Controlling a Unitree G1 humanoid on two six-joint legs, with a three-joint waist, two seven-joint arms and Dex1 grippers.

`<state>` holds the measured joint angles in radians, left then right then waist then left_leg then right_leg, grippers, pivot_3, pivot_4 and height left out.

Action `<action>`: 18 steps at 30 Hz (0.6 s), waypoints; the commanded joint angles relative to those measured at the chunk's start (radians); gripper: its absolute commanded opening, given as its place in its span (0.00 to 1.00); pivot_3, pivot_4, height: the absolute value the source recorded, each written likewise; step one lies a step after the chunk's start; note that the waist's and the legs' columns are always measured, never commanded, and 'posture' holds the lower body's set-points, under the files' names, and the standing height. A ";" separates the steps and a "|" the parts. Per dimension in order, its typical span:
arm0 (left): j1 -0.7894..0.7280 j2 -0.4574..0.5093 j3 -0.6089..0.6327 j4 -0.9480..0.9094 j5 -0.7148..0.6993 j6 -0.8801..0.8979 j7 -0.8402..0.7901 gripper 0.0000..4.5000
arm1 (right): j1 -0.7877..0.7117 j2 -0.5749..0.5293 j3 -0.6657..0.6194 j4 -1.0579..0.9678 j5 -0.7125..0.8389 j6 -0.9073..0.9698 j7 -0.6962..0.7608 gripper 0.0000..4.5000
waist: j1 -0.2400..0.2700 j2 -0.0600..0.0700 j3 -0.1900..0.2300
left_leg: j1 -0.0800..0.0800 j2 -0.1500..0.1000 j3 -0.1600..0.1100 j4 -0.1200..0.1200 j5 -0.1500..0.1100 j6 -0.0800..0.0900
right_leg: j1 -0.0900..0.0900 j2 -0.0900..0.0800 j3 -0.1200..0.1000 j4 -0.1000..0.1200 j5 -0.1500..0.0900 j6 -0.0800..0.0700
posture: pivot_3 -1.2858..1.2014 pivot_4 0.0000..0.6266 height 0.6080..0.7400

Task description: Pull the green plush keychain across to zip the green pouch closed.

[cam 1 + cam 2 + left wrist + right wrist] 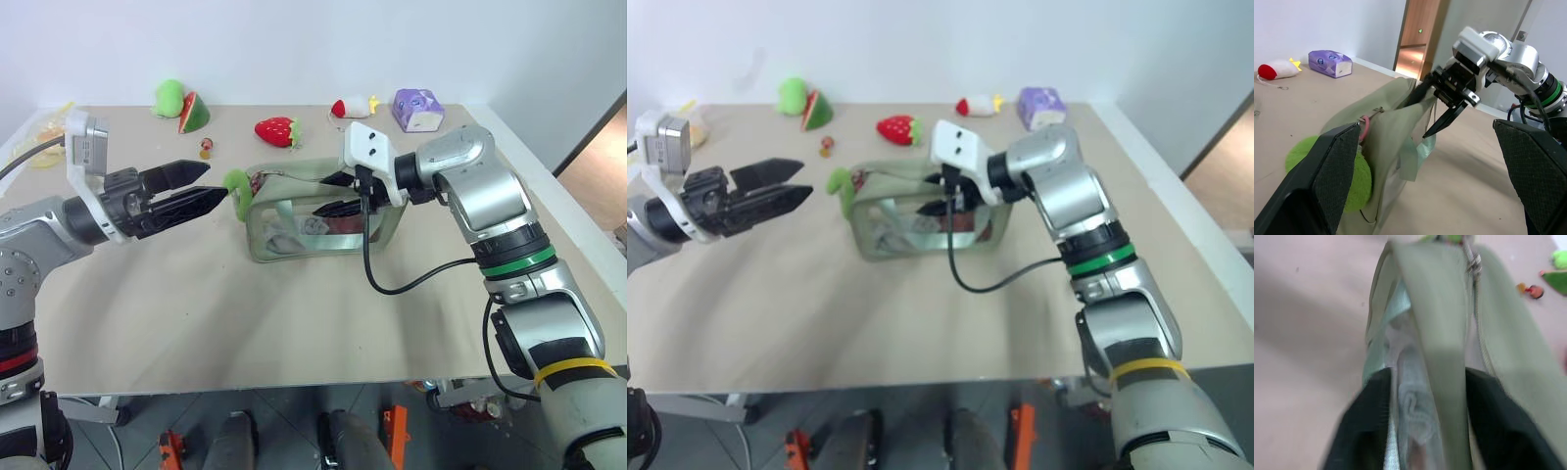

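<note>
The green pouch (294, 230) stands in the middle of the table, its clear side window showing rolled cloth inside. The green plush keychain (236, 182) hangs at the pouch's left end on the zipper pull. My left gripper (214, 183) is open, with its fingertips just left of the keychain and nothing between them. My right gripper (336, 194) is at the pouch's right end. Its fingers are spread, and the pouch's green top edge runs between them. In the left wrist view one right finger lies along the pouch's top edge and the other hangs free beside it.
Along the table's far side lie a green plush with a watermelon slice (181, 106), a strawberry plush (277, 130), a white and red plush (353, 106) and a purple tissue pack (417, 109). A black cable (392, 284) loops below my right wrist.
</note>
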<state>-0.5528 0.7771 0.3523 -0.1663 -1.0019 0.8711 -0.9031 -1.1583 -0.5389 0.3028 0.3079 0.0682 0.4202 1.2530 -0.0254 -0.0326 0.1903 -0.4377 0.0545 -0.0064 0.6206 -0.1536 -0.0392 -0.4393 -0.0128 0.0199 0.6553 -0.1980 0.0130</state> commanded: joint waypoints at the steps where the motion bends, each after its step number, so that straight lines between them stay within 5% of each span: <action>1: 0.003 0.001 0.008 -0.014 -0.008 -0.010 -0.001 1.00 | -0.065 -0.012 -0.085 0.028 0.052 0.046 -0.004 0.83 | 0.000 0.000 0.000 | 0.000 0.000 0.000 0.000 0.000 0.000 | 0.000 0.000 0.000 0.000 0.000 0.000 | 0.52 0.24 1.00; 9: 0.012 -0.010 -0.004 -0.012 -0.003 -0.013 -0.009 1.00 | -0.028 -0.177 -0.230 -0.001 0.197 0.035 0.151 0.83 | 0.006 0.000 0.000 | -0.001 0.000 0.000 0.000 0.000 0.000 | 0.000 0.000 0.000 0.000 -0.001 0.000 | 0.52 0.24 1.00; 18: 0.026 -0.017 0.011 -0.003 0.008 -0.026 0.009 1.00 | 0.105 -0.321 -0.306 0.057 0.187 -0.034 0.119 0.83 | 0.001 0.000 0.000 | 0.001 0.000 0.002 0.000 0.000 0.000 | 0.000 0.000 0.002 0.000 -0.003 -0.004 | 0.52 0.24 1.00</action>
<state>-0.5316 0.7573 0.3292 -0.1624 -0.9888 0.8671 -0.8988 -1.0540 -0.8341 0.0374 0.3605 0.2496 0.4077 1.3821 -0.0247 -0.0327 0.1903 -0.4369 0.0541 -0.0046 0.6203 -0.1538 -0.0392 -0.4398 -0.0127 0.0220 0.6553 -0.2008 0.0088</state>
